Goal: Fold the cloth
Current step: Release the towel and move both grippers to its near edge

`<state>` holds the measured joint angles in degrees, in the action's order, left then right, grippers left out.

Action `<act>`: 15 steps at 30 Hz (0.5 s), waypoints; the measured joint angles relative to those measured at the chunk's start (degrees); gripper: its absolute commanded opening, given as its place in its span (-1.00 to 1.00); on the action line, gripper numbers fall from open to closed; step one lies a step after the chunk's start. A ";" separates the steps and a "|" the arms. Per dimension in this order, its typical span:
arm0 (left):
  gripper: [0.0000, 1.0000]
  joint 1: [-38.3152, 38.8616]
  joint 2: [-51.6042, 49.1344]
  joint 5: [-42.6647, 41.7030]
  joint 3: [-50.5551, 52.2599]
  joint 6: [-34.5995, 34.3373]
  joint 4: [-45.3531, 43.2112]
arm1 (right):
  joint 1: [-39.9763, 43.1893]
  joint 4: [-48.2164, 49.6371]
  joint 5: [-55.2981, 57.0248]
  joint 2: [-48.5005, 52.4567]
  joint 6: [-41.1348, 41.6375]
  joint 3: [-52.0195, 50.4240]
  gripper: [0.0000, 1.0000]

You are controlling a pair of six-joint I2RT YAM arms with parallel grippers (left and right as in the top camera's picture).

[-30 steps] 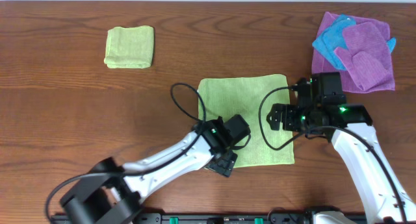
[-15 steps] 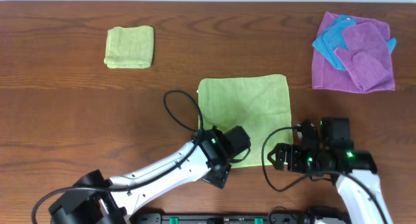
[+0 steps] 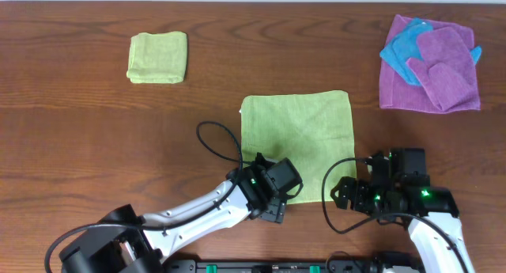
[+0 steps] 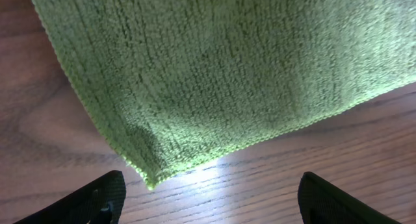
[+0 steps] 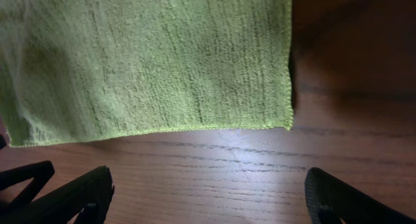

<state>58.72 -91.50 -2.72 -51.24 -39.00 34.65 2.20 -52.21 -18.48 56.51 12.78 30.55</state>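
Observation:
The cloth (image 3: 300,138) lies flat and unfolded, a yellow-green square in the middle of the table. My left gripper (image 3: 273,197) hovers at its front left corner. In the left wrist view that corner of the cloth (image 4: 195,81) points down between the wide-apart fingers (image 4: 104,198), and the left gripper (image 4: 211,208) is open and holds nothing. My right gripper (image 3: 352,195) stands just off the front right corner. In the right wrist view the front hem of the cloth (image 5: 156,62) runs straight across above the open right gripper (image 5: 208,204), with bare wood between its fingers.
A paler green folded wad (image 3: 158,58) sits at the back left. At the back right a purple cloth (image 3: 443,75) lies spread, with blue cloths (image 3: 405,47) partly on it. A black part of the left arm (image 5: 19,178) shows at the right wrist view's lower left.
The right arm has pulled back from beside the cloth's right edge to its front right corner. The left gripper has shifted slightly toward the table's front edge.

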 measured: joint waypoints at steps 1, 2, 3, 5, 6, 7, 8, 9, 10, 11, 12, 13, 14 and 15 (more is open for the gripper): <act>0.74 0.00 -0.02 0.15 0.00 -0.17 -0.15 | -0.02 -0.02 0.09 -0.02 0.31 0.00 0.89; 0.75 0.00 -0.11 0.28 0.00 -0.24 -0.20 | -0.02 -0.04 0.24 0.00 0.72 0.00 0.89; 0.79 0.00 -0.33 0.55 0.00 -0.28 -0.22 | -0.02 -0.04 0.35 0.00 1.22 -0.02 0.88; 0.89 0.00 -1.11 0.70 0.00 -0.42 0.00 | -0.02 0.00 0.48 0.00 2.32 -0.15 0.87; 0.89 0.00 -1.73 0.81 0.00 -1.05 0.39 | -0.02 0.17 0.50 0.00 3.10 -0.37 0.86; 0.89 0.00 -2.32 0.79 0.02 -1.62 0.72 | -0.02 0.33 0.52 0.00 3.69 -0.66 0.86; 0.89 0.00 -2.78 0.83 0.02 -2.08 0.92 | -0.02 0.66 0.52 0.02 4.31 -0.96 0.87; 0.88 0.00 -3.06 0.85 0.02 -2.91 1.07 | -0.02 1.07 0.50 0.07 4.70 -1.14 0.87; 0.87 0.00 -3.21 1.22 0.04 -3.82 1.20 | -0.02 1.86 0.50 0.11 4.92 -1.29 0.87; 0.84 0.00 -3.23 1.75 0.04 -5.25 1.44 | -0.02 2.99 0.55 0.11 5.09 -1.44 0.86; 0.81 0.00 -3.23 2.21 0.04 -6.43 1.55 | -0.02 3.78 0.55 0.13 5.27 -1.49 0.86; 0.79 0.00 -3.23 2.97 0.04 -7.80 1.60 | -0.02 4.48 0.55 0.15 5.29 -1.51 0.86; 0.79 0.00 -3.23 3.48 0.04 -8.81 1.55 | -0.02 5.01 0.52 0.24 5.29 -1.51 0.86; 0.78 0.00 -3.23 4.22 0.07 -9.64 1.31 | -0.02 5.57 0.52 0.39 5.27 -1.51 0.86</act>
<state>58.72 -94.74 1.50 -51.18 -48.64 35.97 2.17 -46.63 -17.96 56.90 18.04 29.04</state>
